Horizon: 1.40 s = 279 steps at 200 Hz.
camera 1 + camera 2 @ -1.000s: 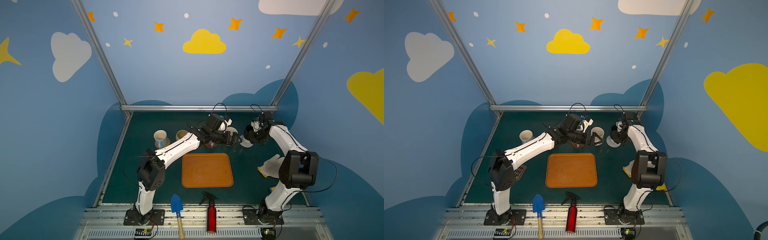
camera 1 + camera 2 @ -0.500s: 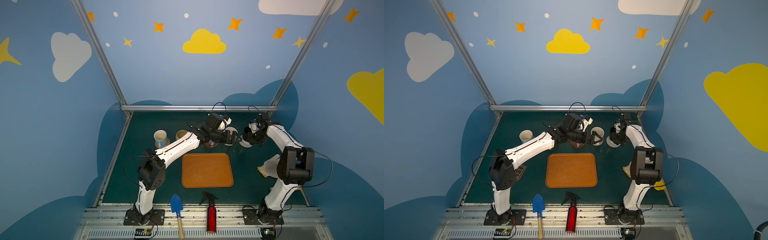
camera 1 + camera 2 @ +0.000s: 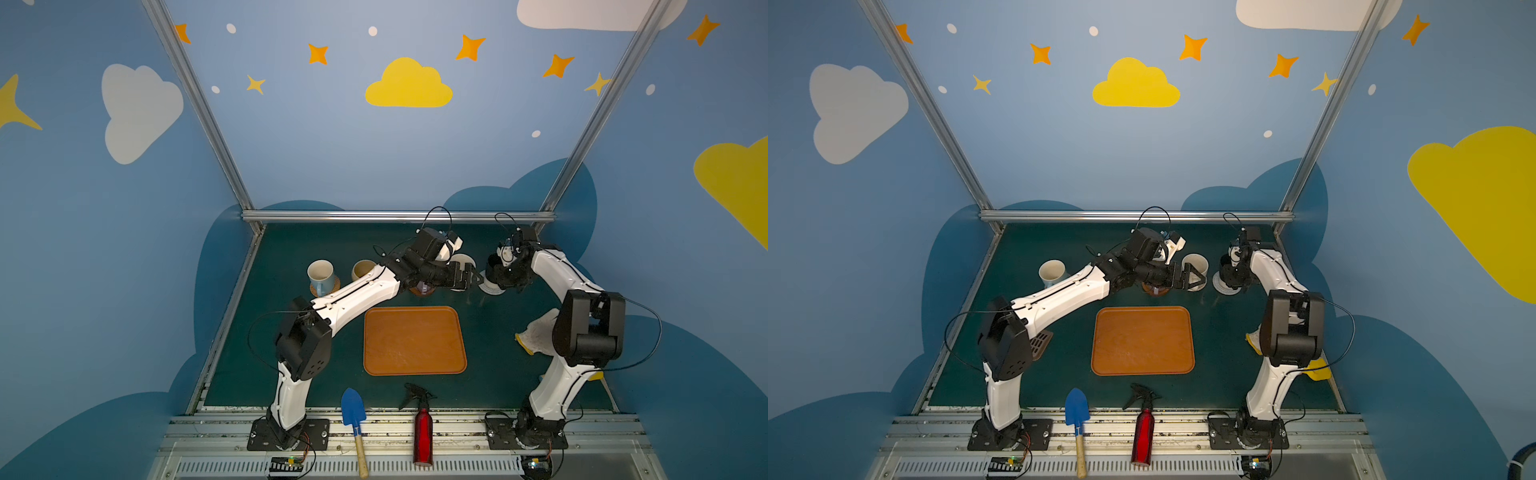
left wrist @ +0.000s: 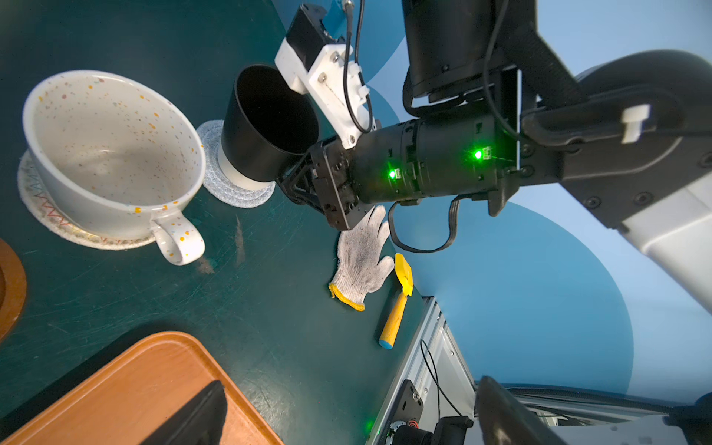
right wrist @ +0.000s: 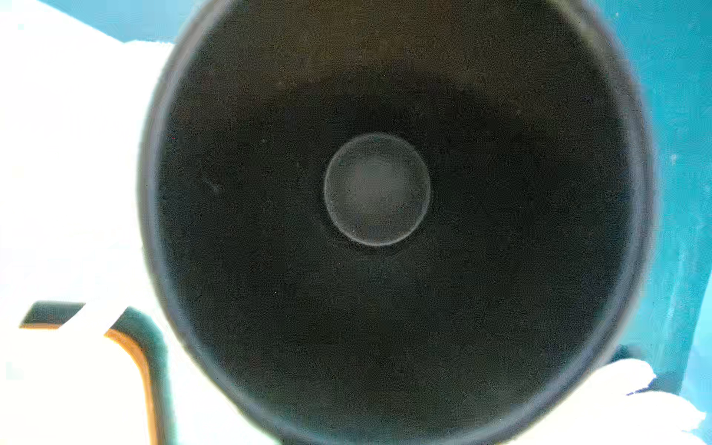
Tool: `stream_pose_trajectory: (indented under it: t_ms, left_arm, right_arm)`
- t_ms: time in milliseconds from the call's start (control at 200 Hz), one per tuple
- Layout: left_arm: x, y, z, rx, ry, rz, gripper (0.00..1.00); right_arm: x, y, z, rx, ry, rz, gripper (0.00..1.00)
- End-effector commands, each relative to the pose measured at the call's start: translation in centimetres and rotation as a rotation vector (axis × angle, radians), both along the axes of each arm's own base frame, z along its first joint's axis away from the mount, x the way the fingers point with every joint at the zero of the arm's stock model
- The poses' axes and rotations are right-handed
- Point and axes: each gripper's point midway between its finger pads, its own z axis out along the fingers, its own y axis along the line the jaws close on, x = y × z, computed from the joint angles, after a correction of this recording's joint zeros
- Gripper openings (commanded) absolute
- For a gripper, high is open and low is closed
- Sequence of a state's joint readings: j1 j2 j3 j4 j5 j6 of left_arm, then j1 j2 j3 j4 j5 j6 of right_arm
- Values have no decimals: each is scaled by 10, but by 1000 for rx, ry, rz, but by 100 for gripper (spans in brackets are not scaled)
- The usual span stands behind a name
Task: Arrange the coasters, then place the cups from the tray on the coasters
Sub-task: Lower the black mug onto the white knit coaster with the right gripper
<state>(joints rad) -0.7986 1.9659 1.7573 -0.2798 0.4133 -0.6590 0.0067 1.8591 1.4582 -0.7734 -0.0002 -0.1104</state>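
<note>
Tray is emptied; black cup is gripped on grey coaster by right end effector, release remaining; left end effector is opened

Speckled cream mug, black mug, pale grey coaster, orange-brown tray.

Both top views look down from high at the front onto the whole tabletop, sharing nearly all of it. The left wrist camera looks low across the tabletop, near the black cup. The right wrist camera looks straight into that cup, very close.
</note>
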Motion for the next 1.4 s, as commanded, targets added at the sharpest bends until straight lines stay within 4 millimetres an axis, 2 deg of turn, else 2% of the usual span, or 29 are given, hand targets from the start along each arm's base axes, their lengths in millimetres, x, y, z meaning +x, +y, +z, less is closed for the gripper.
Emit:
stream_pose_trajectory:
  t_ms: [0, 135, 330, 526, 706, 846, 936, 1041, 1096, 1221, 1241, 1301, 1321, 1392]
  left_arm:
    - [0, 1, 4, -15, -8, -3, 100]
    - [1, 1, 2, -13, -4, -2, 100]
    - [1, 1, 3, -23, -1, -5, 100]
    - [1, -1, 4, -29, 0, -7, 100]
    - [1, 2, 1, -20, 1, -1, 100]
    - [1, 2, 0, -19, 1, 1, 100]
    - [1, 2, 0, -15, 1, 2, 100]
    - [2, 3, 1, -14, -4, 7, 100]
    - [1, 3, 1, -13, 0, 3, 100]
    - [-2, 3, 1, -15, 4, -5, 100]
    - [-2, 3, 2, -15, 2, -5, 100]
    - [-1, 4, 2, -15, 1, -3, 100]
    - [-1, 4, 3, -16, 1, -3, 100]
    - [-1, 4, 5, -19, 1, -4, 100]
  right_arm:
    - [15, -5, 8, -4, -64, -19, 0]
    - [15, -4, 3, -1, -60, -22, 0]
    - [16, 0, 9, 23, -82, -20, 0]
    - [14, -1, -1, 17, -55, -31, 0]
    - [2, -1, -12, 19, -4, -52, 0]
    - [-2, -2, -12, 18, -10, -61, 0]
    - [-3, -4, -12, 17, 23, -73, 8]
    - [-3, -5, -14, 17, 54, -81, 12]
    - [-4, -4, -15, 39, 70, -100, 19]
    - [-8, -3, -16, 57, 105, -113, 24]
    - [-8, -3, -16, 62, 107, -114, 30]
    - [-8, -1, -14, 78, 108, -115, 32]
    - [-8, 0, -14, 85, 106, -113, 38]
    - [-8, -1, -12, 85, 99, -117, 41]
